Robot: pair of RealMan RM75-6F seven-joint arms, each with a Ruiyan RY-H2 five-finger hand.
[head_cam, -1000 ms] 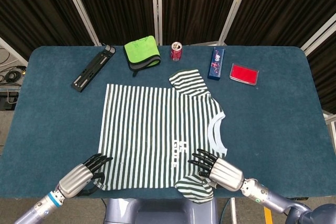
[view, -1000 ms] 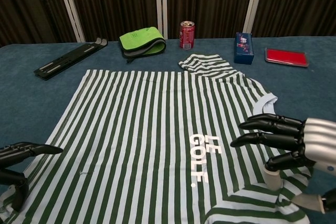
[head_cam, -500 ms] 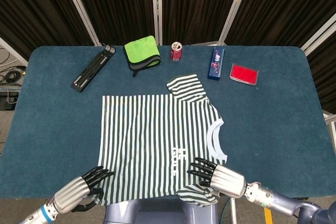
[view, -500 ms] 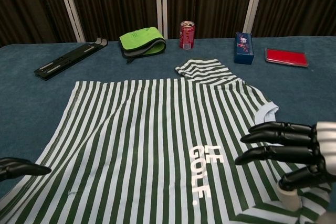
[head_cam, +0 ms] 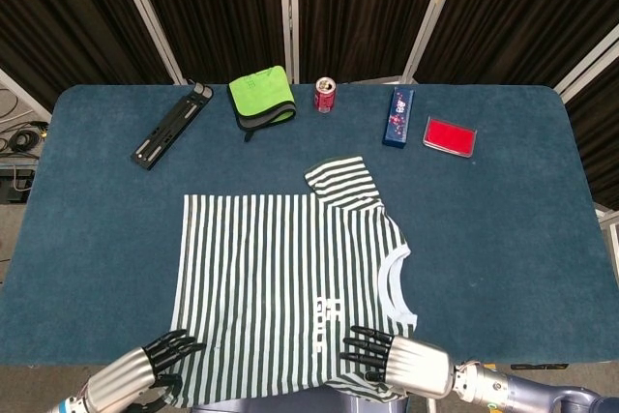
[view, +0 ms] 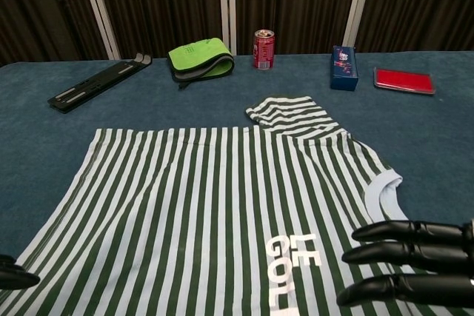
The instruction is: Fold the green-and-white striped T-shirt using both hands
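Chest view crops left hand (view: 13, 277) to fingertips.

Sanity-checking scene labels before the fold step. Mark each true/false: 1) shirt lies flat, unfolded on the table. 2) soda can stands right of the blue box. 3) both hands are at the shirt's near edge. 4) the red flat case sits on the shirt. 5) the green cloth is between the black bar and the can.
1) Mostly true: the striped T-shirt lies spread out; only the far sleeve is bunched.
2) False: the soda can stands left of the blue box.
3) True: the left hand and right hand rest at the near edge.
4) False: the red case lies on bare table, away from the shirt.
5) True: the green cloth lies between the black bar and the can.
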